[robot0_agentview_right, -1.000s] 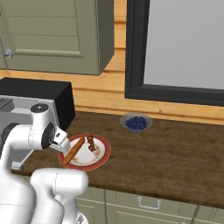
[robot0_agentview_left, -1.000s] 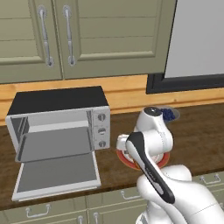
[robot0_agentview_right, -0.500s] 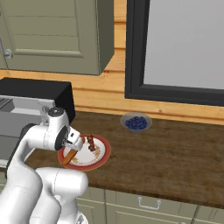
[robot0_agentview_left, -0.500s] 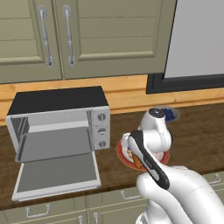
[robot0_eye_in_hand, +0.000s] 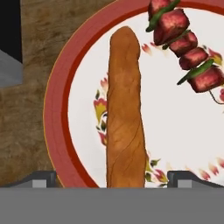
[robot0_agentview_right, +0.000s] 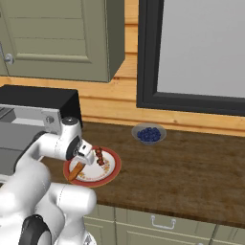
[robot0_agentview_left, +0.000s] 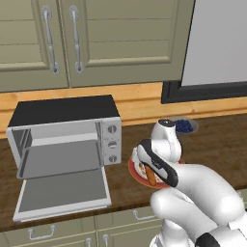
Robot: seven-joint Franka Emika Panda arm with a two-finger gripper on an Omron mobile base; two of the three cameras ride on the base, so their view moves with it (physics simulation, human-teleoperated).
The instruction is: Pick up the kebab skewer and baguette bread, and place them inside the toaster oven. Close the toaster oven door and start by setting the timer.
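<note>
While baguette bread [robot0_eye_in_hand: 124,109] and kebab skewer [robot0_eye_in_hand: 186,48] lay on plate [robot0_eye_in_hand: 61,131], fingers [robot0_eye_in_hand: 41,178] stood wide, empty, straddling baguette; toaster oven door [robot0_agentview_left: 62,193] open; loading, closing, timer remained.

Baguette bread [robot0_eye_in_hand: 125,109]: slim golden-orange loaf, flat on the plate, lengthwise between the end effector [robot0_eye_in_hand: 111,178] fingertips, directly below it. Kebab skewer [robot0_eye_in_hand: 186,46]: dark red chunks with green bits, lying beside the baguette, not touching. Toaster oven [robot0_agentview_left: 67,140]: silver, black top, well aside of the end effector; toaster oven door [robot0_agentview_left: 62,193] dropped fully open.
</note>
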